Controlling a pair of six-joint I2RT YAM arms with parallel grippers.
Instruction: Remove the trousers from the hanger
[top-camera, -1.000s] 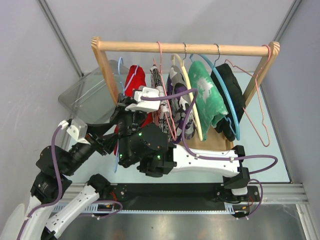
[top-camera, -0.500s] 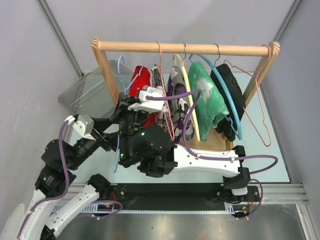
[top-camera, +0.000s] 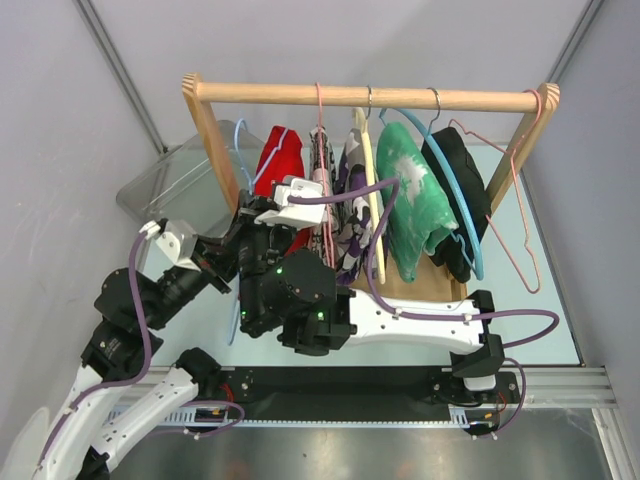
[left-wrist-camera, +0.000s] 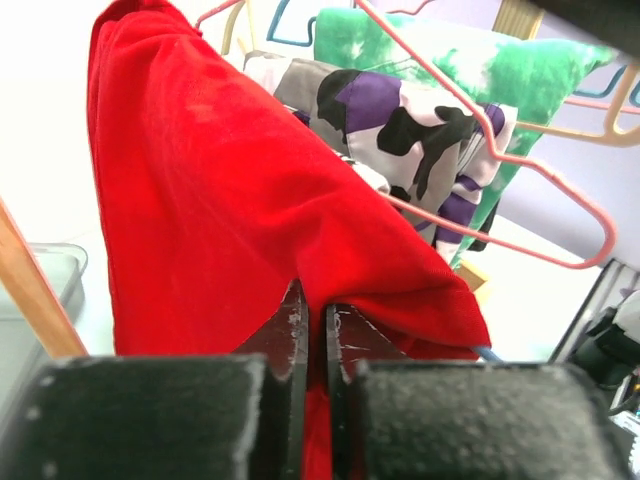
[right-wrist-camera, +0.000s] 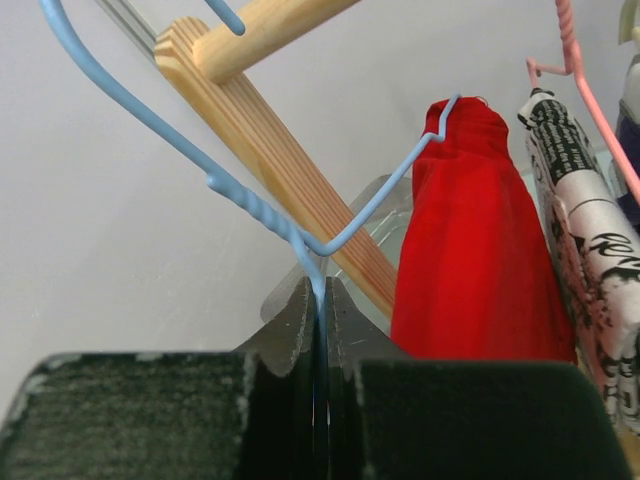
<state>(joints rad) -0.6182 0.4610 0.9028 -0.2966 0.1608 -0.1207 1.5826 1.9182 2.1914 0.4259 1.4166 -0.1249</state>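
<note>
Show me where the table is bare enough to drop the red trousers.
Bare table lies right of the empty pink hanger, out to the table's edge. The clear bin left of the rack looks empty too. Under the rail it's crowded: hung clothes, left arm, right arm.

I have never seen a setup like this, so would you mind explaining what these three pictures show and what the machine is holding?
These are two robot arms, a left arm and a right arm, bolted to a table. One picture looks down from above; the other two come from a camera on each wrist. A wooden rack stands on the table, carrying hangers with clothes; a clear bin sits at the left. The left tool is pinched shut on the red trousers; the right tool is shut on their blue hanger.
</note>
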